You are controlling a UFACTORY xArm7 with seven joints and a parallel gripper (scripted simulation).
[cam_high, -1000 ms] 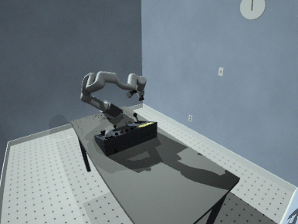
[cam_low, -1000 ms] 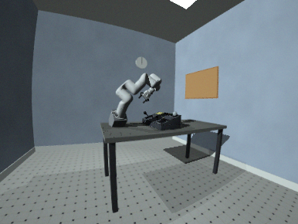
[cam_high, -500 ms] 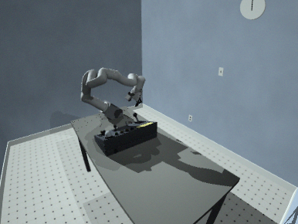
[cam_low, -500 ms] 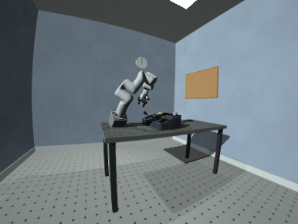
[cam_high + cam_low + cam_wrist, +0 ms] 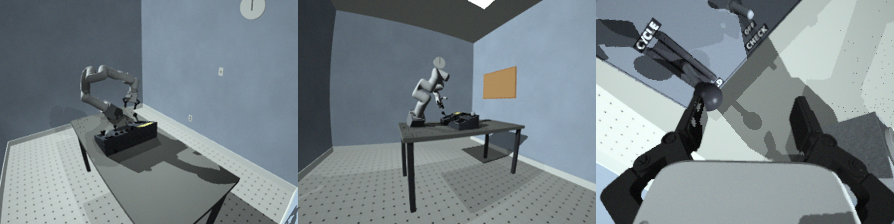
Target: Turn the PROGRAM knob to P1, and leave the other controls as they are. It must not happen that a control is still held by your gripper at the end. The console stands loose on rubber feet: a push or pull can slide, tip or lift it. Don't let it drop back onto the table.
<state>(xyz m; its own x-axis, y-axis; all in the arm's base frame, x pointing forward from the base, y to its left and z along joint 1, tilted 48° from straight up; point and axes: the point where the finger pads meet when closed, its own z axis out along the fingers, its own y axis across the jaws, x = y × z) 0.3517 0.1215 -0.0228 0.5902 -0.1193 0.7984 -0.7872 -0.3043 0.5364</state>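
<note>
The dark console (image 5: 125,136) stands on the grey table, near its far end by the arm's base. It also shows in the exterior view (image 5: 460,120). My gripper (image 5: 131,102) hangs open and empty above the console's far end, apart from it. In the wrist view the open fingers frame a corner of the panel. A lever with a black ball (image 5: 708,95) in a slot marked CYCLE lies by the left finger. A toggle marked OFF and CHECK (image 5: 741,7) sits at the top edge. The PROGRAM knob is not in the wrist view, and I cannot pick it out in the top and exterior views.
A yellow patch (image 5: 144,124) marks the console's top at its right end, and several small controls (image 5: 116,133) sit along its top. The arm's base (image 5: 414,119) stands on the table behind the console. The table edge runs close to the console's far side.
</note>
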